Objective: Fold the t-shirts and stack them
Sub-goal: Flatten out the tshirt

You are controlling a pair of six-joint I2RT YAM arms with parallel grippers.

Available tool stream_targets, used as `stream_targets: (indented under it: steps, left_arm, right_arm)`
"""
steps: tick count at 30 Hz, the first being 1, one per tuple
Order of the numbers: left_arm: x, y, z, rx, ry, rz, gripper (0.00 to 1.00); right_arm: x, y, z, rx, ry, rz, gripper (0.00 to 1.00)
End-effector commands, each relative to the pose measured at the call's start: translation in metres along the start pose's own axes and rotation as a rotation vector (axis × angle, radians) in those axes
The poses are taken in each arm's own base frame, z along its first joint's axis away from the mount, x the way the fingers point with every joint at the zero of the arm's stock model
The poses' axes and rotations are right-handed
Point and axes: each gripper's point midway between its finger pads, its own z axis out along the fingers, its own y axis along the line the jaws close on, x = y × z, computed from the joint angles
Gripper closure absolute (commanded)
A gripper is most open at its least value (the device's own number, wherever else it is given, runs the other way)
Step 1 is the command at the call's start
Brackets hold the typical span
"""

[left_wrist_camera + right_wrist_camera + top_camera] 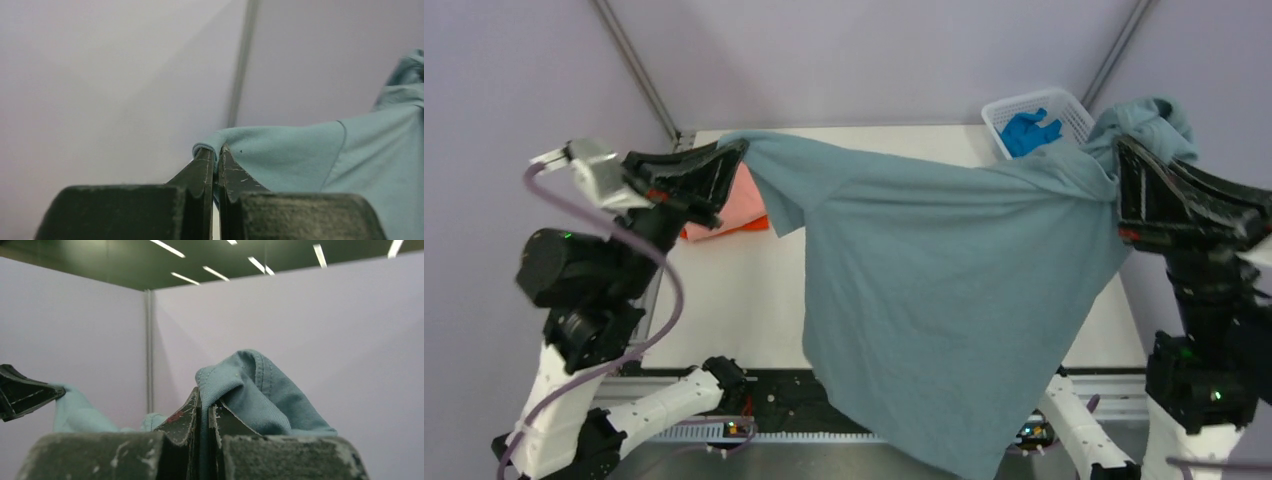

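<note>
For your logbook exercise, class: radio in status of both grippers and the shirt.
Left gripper shut on grey-blue shirt. Right gripper shut on same shirt. Shirt stretched between them, hanging. White basket near right gripper.

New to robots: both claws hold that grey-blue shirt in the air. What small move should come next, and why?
Probably lower both claws together to lay it flat on the table. The left claw and right claw are each shut on the grey-blue shirt, which hangs spread wide between them.
</note>
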Motion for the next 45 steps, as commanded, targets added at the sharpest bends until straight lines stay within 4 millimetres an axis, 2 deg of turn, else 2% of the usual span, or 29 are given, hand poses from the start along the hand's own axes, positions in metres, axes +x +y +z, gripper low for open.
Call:
stream_targets:
  steps: [1, 2, 4, 5, 6, 8, 10, 12, 13, 14, 17, 18, 20, 22, 24, 27, 30, 32, 34, 36, 39, 40, 42, 45]
  left_arm:
    - [0.066, 0.117, 0.039, -0.585, 0.059, 0.117, 1.0]
    - [0.08, 0.142, 0.041, -0.714, 0.07, 0.155, 1.0]
    - [0.123, 0.186, 0.045, -0.91, 0.144, 0.216, 1.0]
    - [0.16, 0.208, 0.052, -0.948, 0.224, 0.226, 1.0]
    - [0.19, 0.23, 0.052, -0.98, 0.29, 0.207, 1.0]
    - [0.247, 0.27, 0.044, -1.056, 0.406, 0.157, 1.0]
    - [0.299, 0.304, 0.035, -1.123, 0.5, 0.156, 1.0]
    - [0.346, 0.326, 0.027, -1.157, 0.601, 0.158, 1.0]
    - [0.365, 0.334, 0.025, -1.163, 0.645, 0.158, 1.0]
    - [0.387, 0.343, 0.021, -1.175, 0.694, 0.161, 0.92]
    - [0.423, 0.365, 0.016, -1.239, 0.794, 0.163, 0.3]
    - [0.43, 0.369, 0.014, -1.253, 0.826, 0.161, 0.15]
    - [0.44, 0.371, 0.012, -1.257, 0.868, 0.153, 0.02]
    - [0.439, 0.366, 0.012, -1.242, 0.869, 0.13, 0.01]
    - [0.435, 0.356, 0.011, -1.215, 0.854, 0.087, 0.01]
    - [0.438, 0.327, 0.01, -1.102, 0.866, -0.034, 0.01]
    - [0.458, 0.282, 0.007, -0.92, 0.902, -0.218, 0.01]
    - [0.483, 0.256, -0.011, -0.839, 0.939, -0.304, 0.01]
    - [0.502, 0.239, -0.025, -0.798, 0.965, -0.368, 0.01]
    - [0.521, 0.232, -0.045, -0.817, 1.008, -0.402, 0.01]
    - [0.55, 0.226, -0.074, -0.866, 1.092, -0.444, 0.01]
    - [0.559, 0.218, -0.079, -0.848, 1.121, -0.476, 0.01]
    - [0.576, 0.208, -0.091, -0.83, 1.162, -0.504, 0.01]
    - [0.59, 0.199, -0.1, -0.818, 1.189, -0.533, 0.01]
  right_arm:
    - [0.099, -0.079, 0.032, 0.204, 0.13, 0.033, 1.0]
    - [0.124, -0.092, 0.035, 0.227, 0.165, 0.037, 1.0]
    - [0.179, -0.116, 0.036, 0.267, 0.237, 0.067, 1.0]
    - [0.217, -0.129, 0.036, 0.293, 0.296, 0.095, 0.99]
    - [0.246, -0.14, 0.033, 0.319, 0.34, 0.121, 0.99]
    - [0.307, -0.16, 0.023, 0.374, 0.422, 0.172, 0.99]
    - [0.365, -0.176, 0.011, 0.413, 0.504, 0.21, 0.97]
    - [0.422, -0.191, -0.005, 0.463, 0.608, 0.249, 0.93]
    - [0.449, -0.197, -0.015, 0.482, 0.664, 0.263, 0.87]
    - [0.473, -0.2, -0.023, 0.493, 0.712, 0.278, 0.76]
    - [0.526, -0.205, -0.043, 0.498, 0.834, 0.319, 0.51]
    - [0.536, -0.206, -0.048, 0.502, 0.863, 0.328, 0.43]
    - [0.544, -0.205, -0.049, 0.492, 0.892, 0.338, 0.35]
    - [0.541, -0.202, -0.05, 0.483, 0.893, 0.344, 0.29]
    - [0.526, -0.194, -0.051, 0.481, 0.866, 0.358, 0.25]
    - [0.505, -0.177, -0.06, 0.482, 0.822, 0.41, 0.21]
    - [0.496, -0.156, -0.089, 0.513, 0.845, 0.481, 0.21]
    - [0.495, -0.142, -0.11, 0.527, 0.86, 0.536, 0.21]
    - [0.494, -0.123, -0.129, 0.508, 0.875, 0.596, 0.21]
    - [0.495, -0.101, -0.146, 0.476, 0.902, 0.653, 0.21]
    - [0.504, -0.066, -0.173, 0.425, 0.969, 0.702, 0.2]
    - [0.509, -0.057, -0.181, 0.415, 0.993, 0.708, 0.2]
    - [0.526, -0.038, -0.2, 0.412, 1.053, 0.724, 0.2]
    - [0.554, -0.018, -0.225, 0.426, 1.128, 0.769, 0.2]
